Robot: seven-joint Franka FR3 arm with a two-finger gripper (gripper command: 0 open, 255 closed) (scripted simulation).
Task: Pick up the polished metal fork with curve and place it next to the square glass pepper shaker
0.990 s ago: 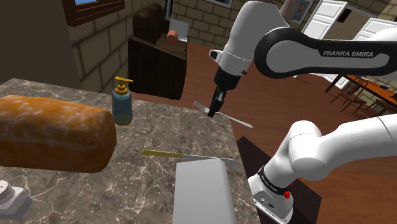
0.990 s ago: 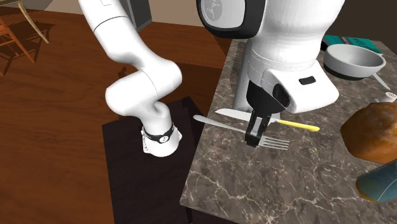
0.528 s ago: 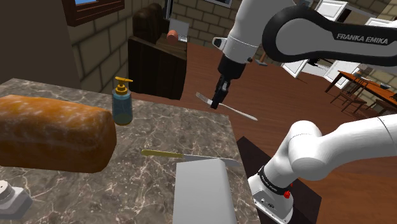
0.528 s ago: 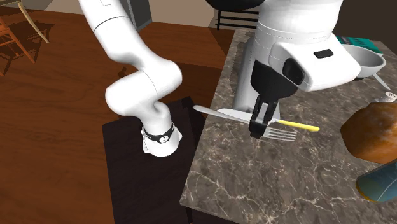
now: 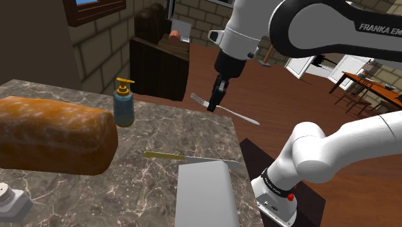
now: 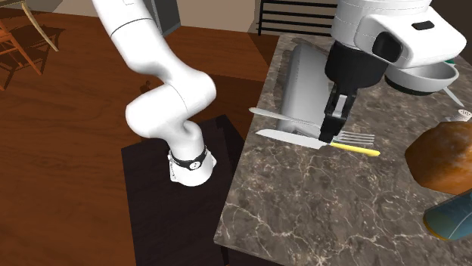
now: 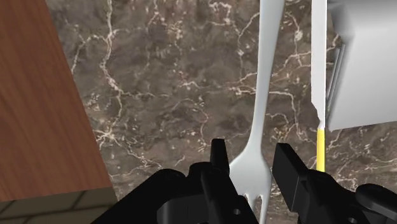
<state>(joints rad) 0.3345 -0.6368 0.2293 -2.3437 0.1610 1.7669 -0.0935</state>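
My gripper (image 5: 213, 104) is shut on the metal fork (image 5: 236, 114) and holds it in the air, over the marble table (image 5: 174, 132) near its edge. The fork lies roughly level, tines toward the shoulder view's left. In the second exterior view the gripper (image 6: 327, 136) clasps the fork (image 6: 357, 138) just behind the tines, above the knife. The wrist view has both fingers (image 7: 219, 156) pressed on the fork's neck (image 7: 259, 95), the gripper (image 7: 248, 162) high over the marble. A small grey square shaker (image 5: 14, 201) stands at the table's near left corner.
A yellow-handled knife (image 5: 187, 157) lies on the table beside a grey box-shaped appliance (image 5: 203, 193). A big bread loaf (image 5: 51, 135) and a blue soap bottle (image 5: 124, 103) stand between the fork and the shaker. A grey bowl (image 6: 423, 72) sits farther back.
The gripper has risen with the fork and swung toward the shoulder view's left, carrying it further over the table, above the knife.
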